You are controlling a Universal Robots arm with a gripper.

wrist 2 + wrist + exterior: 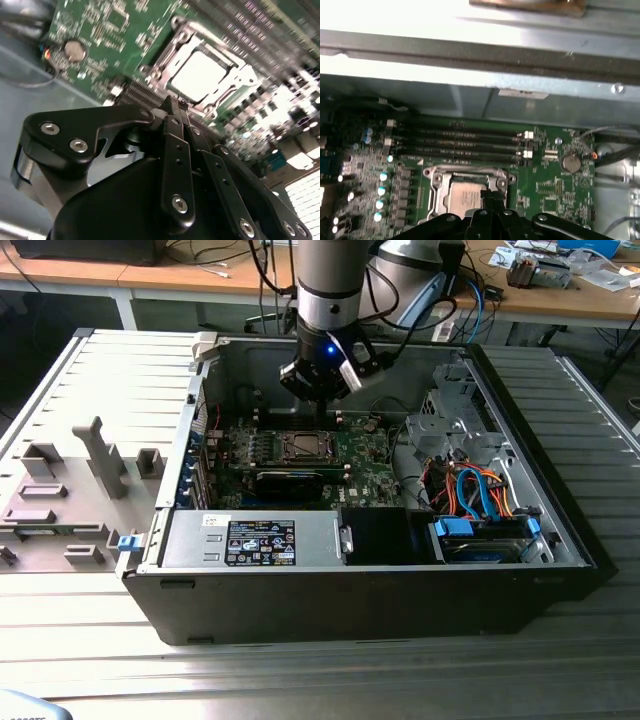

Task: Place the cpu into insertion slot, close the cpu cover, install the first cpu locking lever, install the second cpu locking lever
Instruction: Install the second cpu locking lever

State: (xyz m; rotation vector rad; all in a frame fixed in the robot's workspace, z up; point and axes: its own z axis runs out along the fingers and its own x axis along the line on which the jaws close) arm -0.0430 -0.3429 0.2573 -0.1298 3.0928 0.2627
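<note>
gripper [177,102] fingers pressed together, empty, above cpu [200,75] in insertion slot [227,62]

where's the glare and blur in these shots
In the second wrist view the chip glares near white and the board is smeared; in the first wrist view the case wall is washed out; in the exterior view the case interior sits in shadow under the gripper.

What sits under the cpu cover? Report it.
Through the cover's square window, the cpu's silver top shows, seated in the socket. The socket contacts beneath the chip are hidden. The end effector hangs just above the cover's edge.
</note>
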